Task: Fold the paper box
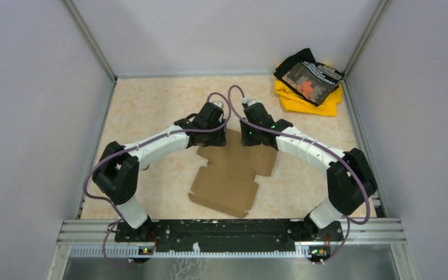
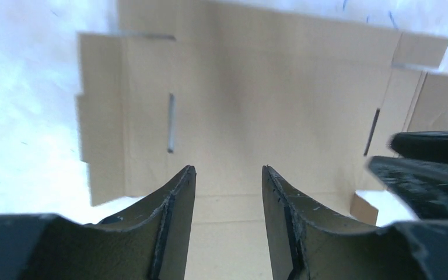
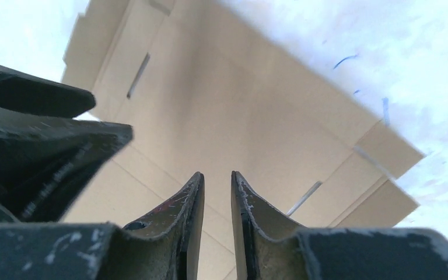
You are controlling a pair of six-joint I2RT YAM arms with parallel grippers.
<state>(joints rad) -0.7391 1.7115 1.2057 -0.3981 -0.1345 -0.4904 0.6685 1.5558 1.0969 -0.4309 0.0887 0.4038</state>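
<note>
Above the flat paper box [image 1: 228, 175], left tool [image 2: 228, 169] hangs spread beside right tool [image 3: 217, 174], barely parted (cloth pile [image 1: 308, 87] well apart).

Overhead and close wrist views share paper box [image 1: 228, 175].

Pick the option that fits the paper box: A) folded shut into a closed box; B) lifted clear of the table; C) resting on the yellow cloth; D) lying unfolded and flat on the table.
D: the paper box lies spread out on the table, flaps and tabs out to the sides.
</note>
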